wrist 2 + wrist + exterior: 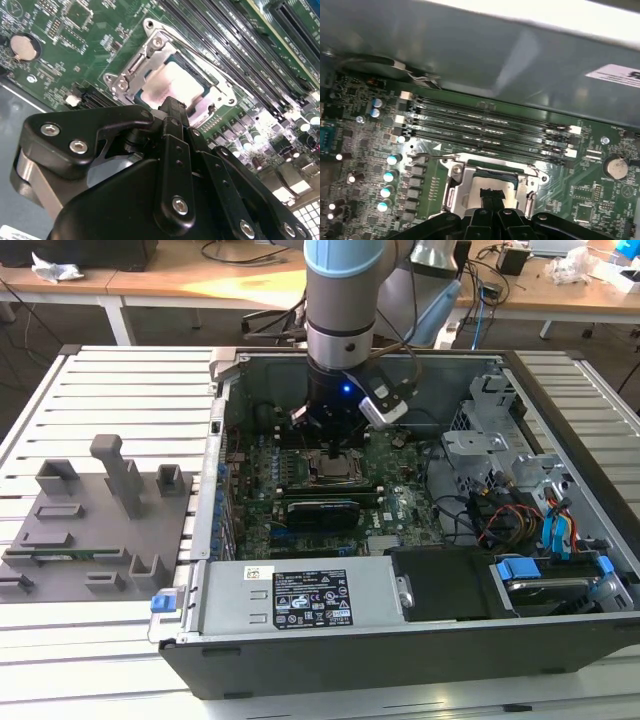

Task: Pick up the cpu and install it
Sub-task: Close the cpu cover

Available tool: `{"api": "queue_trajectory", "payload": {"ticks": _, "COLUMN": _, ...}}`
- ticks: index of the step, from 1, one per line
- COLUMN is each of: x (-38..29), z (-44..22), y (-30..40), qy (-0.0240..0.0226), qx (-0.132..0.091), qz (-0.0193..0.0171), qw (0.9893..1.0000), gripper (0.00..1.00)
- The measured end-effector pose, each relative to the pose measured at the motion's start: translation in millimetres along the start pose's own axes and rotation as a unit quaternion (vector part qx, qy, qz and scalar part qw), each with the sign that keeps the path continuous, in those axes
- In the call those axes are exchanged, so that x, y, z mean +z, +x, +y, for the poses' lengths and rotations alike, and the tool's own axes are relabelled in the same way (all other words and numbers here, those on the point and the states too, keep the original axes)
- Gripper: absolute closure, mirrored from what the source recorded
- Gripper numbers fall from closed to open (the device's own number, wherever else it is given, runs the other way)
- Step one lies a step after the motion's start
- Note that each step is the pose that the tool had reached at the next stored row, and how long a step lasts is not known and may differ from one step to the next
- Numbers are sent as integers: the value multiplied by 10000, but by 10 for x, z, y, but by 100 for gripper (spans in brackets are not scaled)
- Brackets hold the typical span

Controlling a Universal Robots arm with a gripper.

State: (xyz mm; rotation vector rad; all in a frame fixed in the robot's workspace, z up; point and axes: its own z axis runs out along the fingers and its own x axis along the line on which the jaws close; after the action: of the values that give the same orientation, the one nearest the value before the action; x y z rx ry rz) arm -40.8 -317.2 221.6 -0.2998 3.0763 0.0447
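Observation:
The cpu (175, 82) is a pale silvery square lying flat inside the metal socket frame (150, 52) on the green motherboard (395, 490). In the exterior view the cpu (335, 463) sits in the open computer case, straight under the arm. My gripper (172, 107) hangs just above the chip. Its black fingers are pressed together into one narrow bar, with nothing between them. In the first wrist view the fingertips (491, 195) stand over the near edge of the cpu (492, 183), inside the socket frame (454, 175). Whether they touch the chip cannot be told.
Memory slots (490, 125) run beside the socket. A long black card (320, 510) lies in front of it. The power supply (300, 600) and drive cage (500, 455) crowd the case. A coin cell (25, 46) sits on the board. A grey fixture tray (90, 530) lies at the exterior view's left.

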Motion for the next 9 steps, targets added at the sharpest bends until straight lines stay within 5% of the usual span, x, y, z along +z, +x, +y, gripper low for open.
{"api": "queue_trajectory", "payload": {"ticks": 4, "x": -1, "z": 15, "y": 79, "qy": 0, "qx": 12, "qz": 0, "qw": 10000, "gripper": 89}}
{"api": "queue_trajectory", "payload": {"ticks": 9, "x": 11, "z": 0, "y": 98, "qy": 4, "qx": 91, "qz": -2, "qw": 10000, "gripper": 89}}
